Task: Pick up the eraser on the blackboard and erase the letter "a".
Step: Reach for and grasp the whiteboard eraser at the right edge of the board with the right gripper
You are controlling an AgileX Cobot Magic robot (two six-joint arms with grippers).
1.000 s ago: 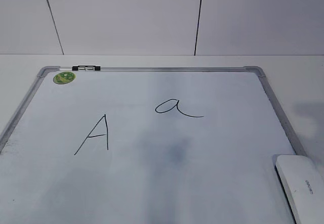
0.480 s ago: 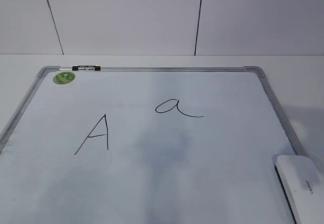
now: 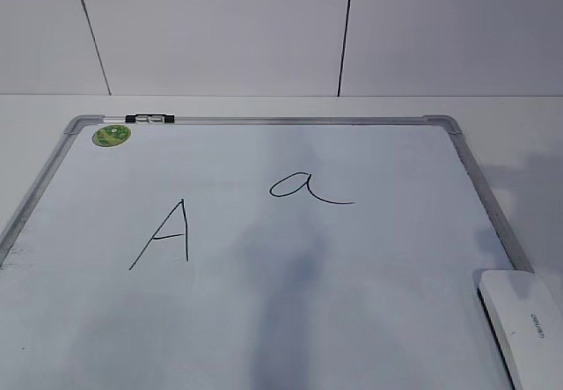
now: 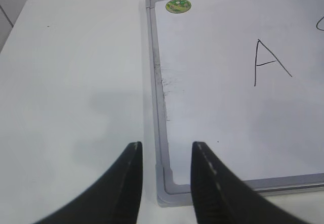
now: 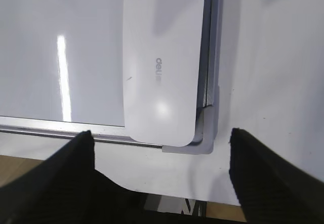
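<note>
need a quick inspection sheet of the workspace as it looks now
surface: white table, bare beside the board
job's things: eraser lies flat on the blackboard at its near right corner, untouched; letter "a" intact
clutter: uppercase A, green sticker, black clip on the top frame
grippers: left claw partly open, empty, above the board's near left corner; right claw wide open, empty, above the eraser's near end
cables: nothing seen
surroundings: white panelled wall
</note>
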